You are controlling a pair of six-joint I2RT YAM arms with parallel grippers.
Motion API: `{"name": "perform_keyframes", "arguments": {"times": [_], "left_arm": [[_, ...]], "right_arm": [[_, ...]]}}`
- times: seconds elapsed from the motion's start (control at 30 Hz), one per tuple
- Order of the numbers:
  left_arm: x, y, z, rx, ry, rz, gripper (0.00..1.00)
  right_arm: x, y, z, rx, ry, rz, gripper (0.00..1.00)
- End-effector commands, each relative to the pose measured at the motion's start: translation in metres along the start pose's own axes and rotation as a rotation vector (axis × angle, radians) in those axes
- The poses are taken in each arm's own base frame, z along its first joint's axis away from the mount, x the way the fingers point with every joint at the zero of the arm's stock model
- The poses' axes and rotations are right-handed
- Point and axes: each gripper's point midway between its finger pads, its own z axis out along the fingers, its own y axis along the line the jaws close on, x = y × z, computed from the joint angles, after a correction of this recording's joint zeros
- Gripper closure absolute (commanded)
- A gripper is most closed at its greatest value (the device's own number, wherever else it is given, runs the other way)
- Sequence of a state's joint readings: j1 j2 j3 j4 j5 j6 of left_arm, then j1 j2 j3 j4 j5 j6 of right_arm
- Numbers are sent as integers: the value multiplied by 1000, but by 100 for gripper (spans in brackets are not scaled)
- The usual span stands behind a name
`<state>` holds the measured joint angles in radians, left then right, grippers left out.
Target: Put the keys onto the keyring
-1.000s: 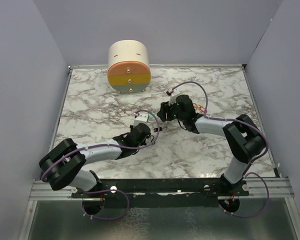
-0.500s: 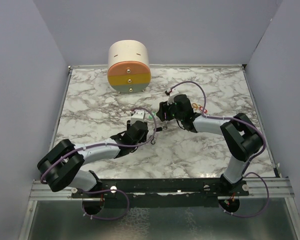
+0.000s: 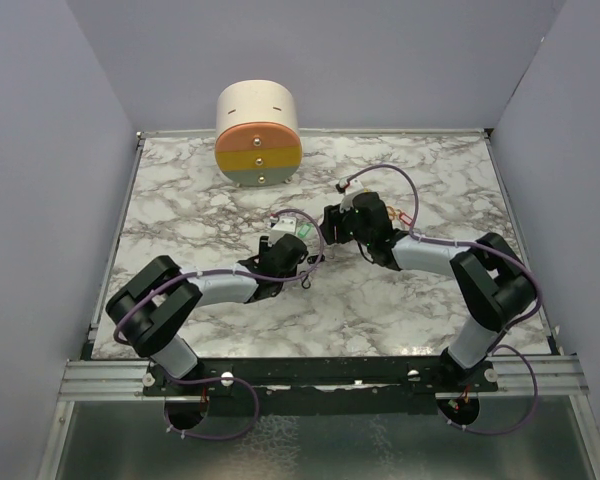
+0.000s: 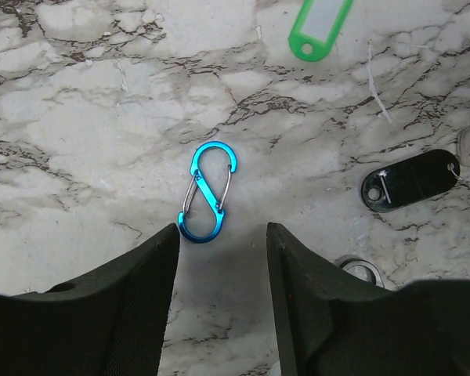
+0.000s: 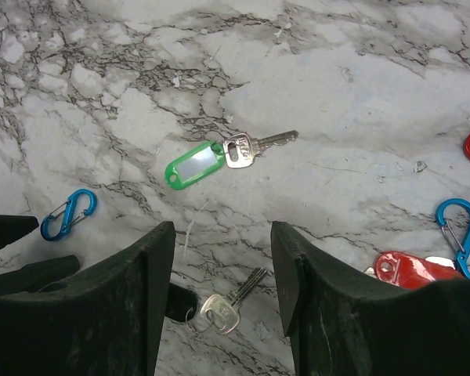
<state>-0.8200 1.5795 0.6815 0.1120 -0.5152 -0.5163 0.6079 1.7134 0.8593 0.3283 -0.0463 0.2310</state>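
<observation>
Right hand [image 5: 222, 235], released and empty, hovers over the marble tabletop [image 5: 360, 94], the green-tagged key [image 5: 239, 150] lying crosswise just left of its fingers; left hand [image 4: 221, 231], also released, faces a blue clip [image 4: 207, 192].

Two silver keys [image 5: 254, 146]; three plastic tags [image 5: 194, 164], green, red, black; two blue S-clips [image 5: 66, 214]; one drawer box [image 3: 258, 135]

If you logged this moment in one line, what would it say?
left tool: open, empty, facing blue clip | right tool: open, empty, facing green-tagged key
</observation>
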Motion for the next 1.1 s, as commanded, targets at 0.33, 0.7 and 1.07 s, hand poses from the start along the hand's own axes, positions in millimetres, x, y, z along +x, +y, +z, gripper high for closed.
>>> {"name": "perform_keyframes", "arguments": {"times": [0.33, 0.7, 1.07], "left_arm": [[-14, 10, 12, -67, -38, 11, 49], [-10, 9, 25, -45, -13, 7, 59], [1, 7, 23, -10, 26, -5, 63]], "right_arm": [[-5, -4, -5, 34, -24, -12, 47], [-5, -5, -6, 40, -25, -14, 47], [-5, -7, -9, 48, -28, -15, 47]]}}
